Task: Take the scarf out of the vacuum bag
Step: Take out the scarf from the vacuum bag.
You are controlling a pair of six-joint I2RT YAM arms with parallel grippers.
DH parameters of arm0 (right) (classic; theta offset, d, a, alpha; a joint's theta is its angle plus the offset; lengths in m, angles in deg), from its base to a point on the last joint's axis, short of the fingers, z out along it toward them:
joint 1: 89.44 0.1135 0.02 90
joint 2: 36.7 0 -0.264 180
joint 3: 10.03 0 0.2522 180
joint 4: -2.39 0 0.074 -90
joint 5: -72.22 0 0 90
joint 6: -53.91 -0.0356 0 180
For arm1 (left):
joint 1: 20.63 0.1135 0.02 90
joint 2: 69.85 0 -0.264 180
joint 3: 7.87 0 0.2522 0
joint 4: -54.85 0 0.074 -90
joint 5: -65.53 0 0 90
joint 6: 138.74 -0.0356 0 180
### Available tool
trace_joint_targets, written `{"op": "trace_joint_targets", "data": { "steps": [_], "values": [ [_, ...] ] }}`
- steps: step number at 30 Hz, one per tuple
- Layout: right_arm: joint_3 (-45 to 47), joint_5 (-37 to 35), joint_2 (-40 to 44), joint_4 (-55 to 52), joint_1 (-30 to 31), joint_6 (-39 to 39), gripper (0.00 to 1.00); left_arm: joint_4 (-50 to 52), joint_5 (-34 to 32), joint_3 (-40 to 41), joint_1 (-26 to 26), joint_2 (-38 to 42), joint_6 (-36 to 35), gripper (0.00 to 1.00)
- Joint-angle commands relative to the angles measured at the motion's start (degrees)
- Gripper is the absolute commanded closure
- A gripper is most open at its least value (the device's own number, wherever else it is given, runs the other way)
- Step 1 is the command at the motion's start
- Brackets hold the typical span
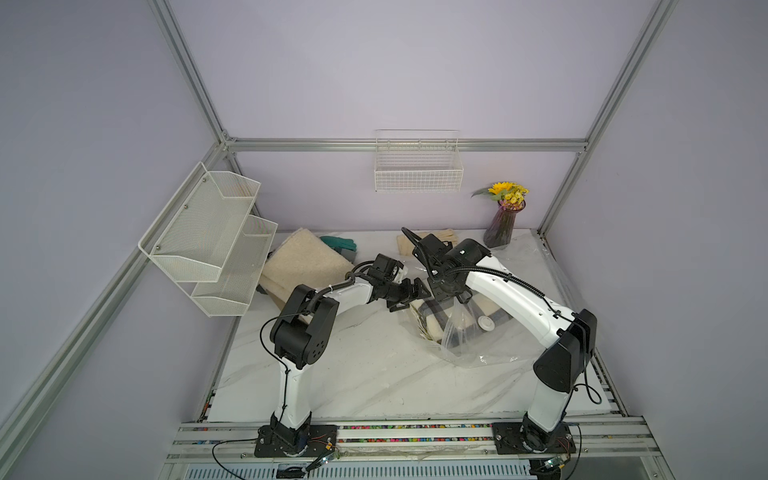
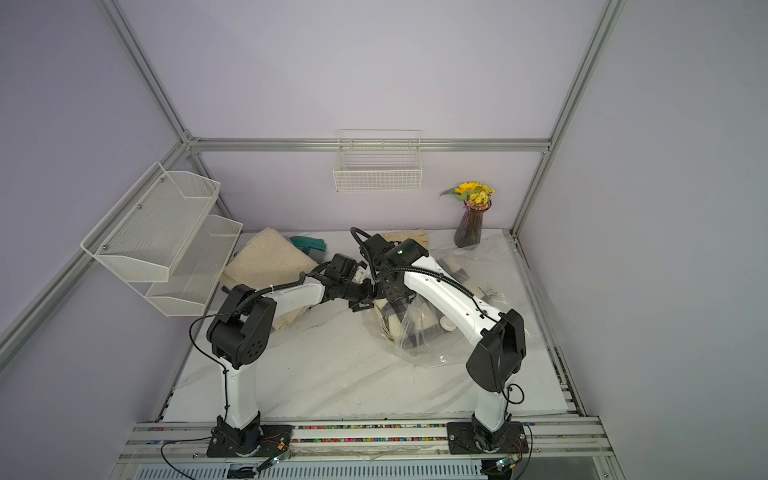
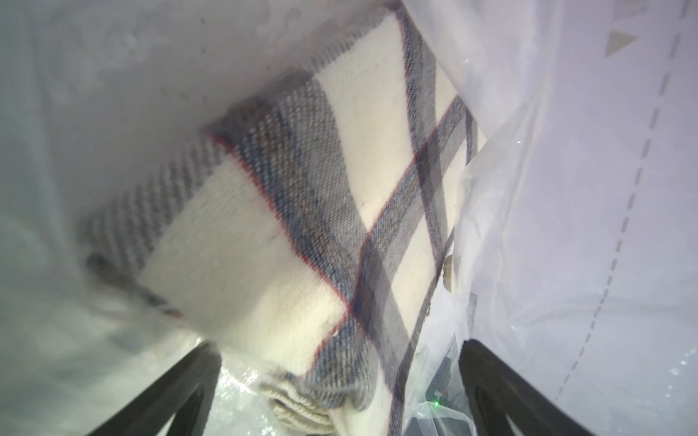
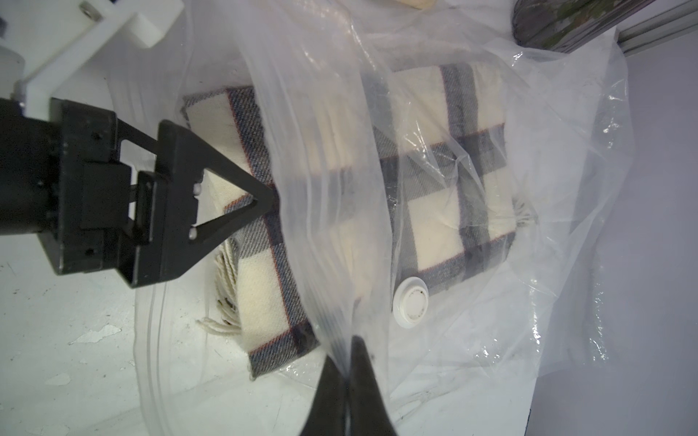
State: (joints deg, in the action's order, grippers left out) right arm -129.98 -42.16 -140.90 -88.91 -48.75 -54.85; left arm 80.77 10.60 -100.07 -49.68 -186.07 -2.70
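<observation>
Right gripper: clenched on a lifted fold of the vacuum bag.
Left gripper: released, jaws spread at the bag's mouth, the scarf's edge between them.
Scarf: folded plaid, inside the bag on the bench, below the right gripper; raised film drapes across it.
Vase: beyond the right gripper.
Cream blanket: behind the left gripper.

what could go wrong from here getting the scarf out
The right tool pinches only a thin fold of the vacuum bag; it could slip and let the mouth drop over the scarf. The open left tool is at the scarf's edge with film close beside it, so it might grab plastic too and drag the bag along.
</observation>
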Motion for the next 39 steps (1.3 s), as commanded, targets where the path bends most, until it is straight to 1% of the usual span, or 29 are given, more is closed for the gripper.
{"op": "trace_joint_targets", "data": {
  "steps": [1, 8, 10, 14, 16, 18, 21, 29, 36, 39],
  "values": [
    [-1.5, 0.0, 0.3, 0.4, 0.5, 0.0, 1.0, 1.8, 1.2, -1.4, -0.5, -1.1, 0.3, 0.0],
    [-1.2, 0.0, 1.1, -0.3, 0.5, -2.1, 1.0, 7.8, -1.9, -1.1, -0.7, -1.2, -3.8, 0.01],
    [-0.5, 0.1, 1.8, -0.2, 0.5, -2.8, 1.0, 8.1, -1.6, -1.2, -0.7, -1.8, -4.0, 0.01],
    [1.0, 0.9, 3.0, 0.3, 0.5, -3.6, 1.0, 8.1, -1.0, -2.3, -0.8, -3.4, -3.9, 0.05],
    [1.8, 2.1, 3.7, 1.0, 0.5, -3.6, 1.0, 8.1, -1.4, -3.2, -1.0, -4.0, -3.8, 0.08],
    [2.3, 3.2, 4.4, 1.8, 0.5, -3.3, 1.0, 8.5, -2.0, -4.1, -1.2, -4.6, -3.8, 0.09],
    [2.0, 4.0, 4.7, 2.0, 0.5, -2.8, 1.0, 8.7, -2.8, -4.9, -1.6, -5.3, -3.8, 0.09],
    [3.8, 10.9, 6.4, 5.1, 0.5, -0.4, 1.0, 8.7, -4.5, -6.8, -2.8, -6.1, -3.2, 0.1],
    [4.9, 14.8, 7.3, 6.4, 0.5, 1.2, 1.0, 8.6, -5.3, -8.3, -3.5, -7.6, -2.7, 0.12],
    [5.5, 17.0, 8.4, 7.7, 0.5, 1.4, 1.0, 8.3, -5.4, -8.8, -3.9, -7.9, -2.6, 0.18]
  ]
}}
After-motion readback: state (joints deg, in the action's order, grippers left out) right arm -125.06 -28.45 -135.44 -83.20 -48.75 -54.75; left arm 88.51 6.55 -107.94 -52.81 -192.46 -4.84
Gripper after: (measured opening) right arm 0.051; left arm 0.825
